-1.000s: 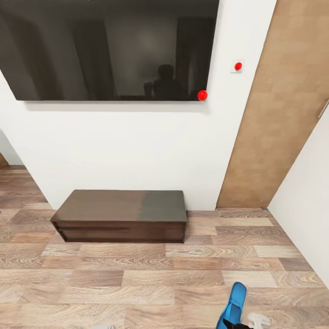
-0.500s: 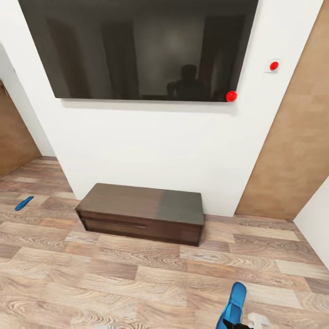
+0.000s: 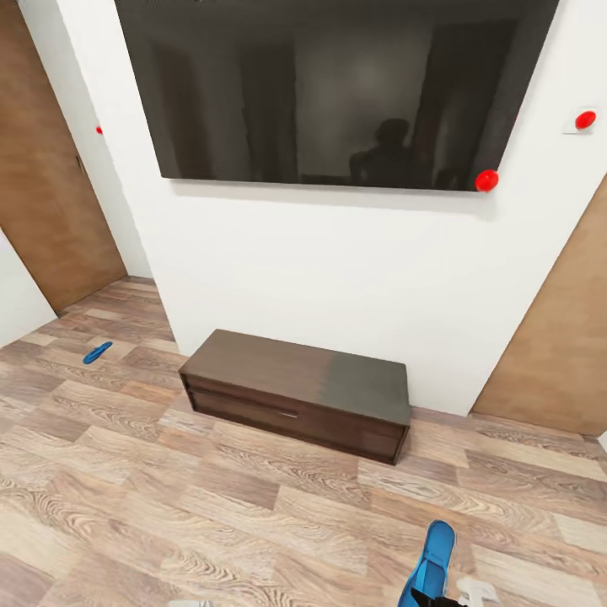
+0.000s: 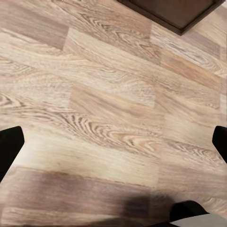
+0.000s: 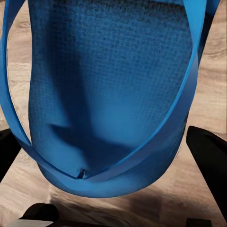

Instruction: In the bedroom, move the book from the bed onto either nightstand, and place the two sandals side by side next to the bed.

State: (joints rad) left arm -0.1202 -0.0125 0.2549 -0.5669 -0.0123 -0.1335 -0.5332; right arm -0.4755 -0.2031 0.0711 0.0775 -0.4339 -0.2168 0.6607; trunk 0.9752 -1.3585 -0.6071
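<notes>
One bright blue sandal hangs at the lower edge of the head view, with my right gripper shut on it. In the right wrist view that sandal spans the gap between the dark fingers. The other sandal lies flat on the wood floor far off to the left, near a brown door. My left gripper is open over bare floor planks with nothing between its fingers. The book, the bed and the nightstand are out of view.
A long low dark brown dresser stands against the white wall under a big black wall screen. Brown doors flank it at the left and right. Wood-plank floor lies open between me and the dresser.
The head camera has swung left, so the dresser and screen slid right in the picture. The left door and the floor sandal came further into view. The held sandal stays in my right gripper.
</notes>
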